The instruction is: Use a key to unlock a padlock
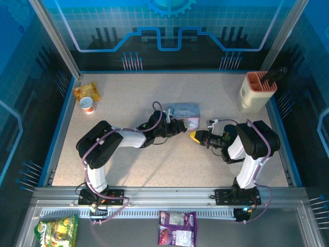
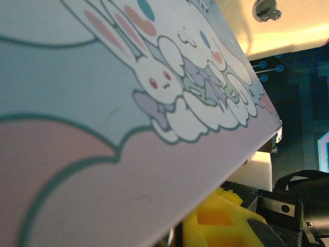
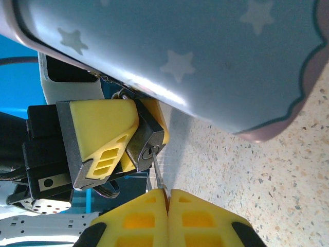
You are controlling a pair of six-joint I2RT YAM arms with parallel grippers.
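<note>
The thin, likely slippery dark metal key [image 3: 158,172] is pinched endwise by the right hand [image 3: 168,192], touching the left hand's [image 1: 181,126] clamped dark padlock [image 3: 145,146].

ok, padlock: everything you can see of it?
The padlock is tiny: a dark grey, metal-looking blocky body, keyhole face toward the right wrist camera. It sits tilted, clamped in the yellow fingers of the left gripper, right under the edge of the blue starred tin. The thin key, pinched in the right gripper, has its tip at the keyhole. The shackle is hidden, so locked or open cannot be told.
</note>
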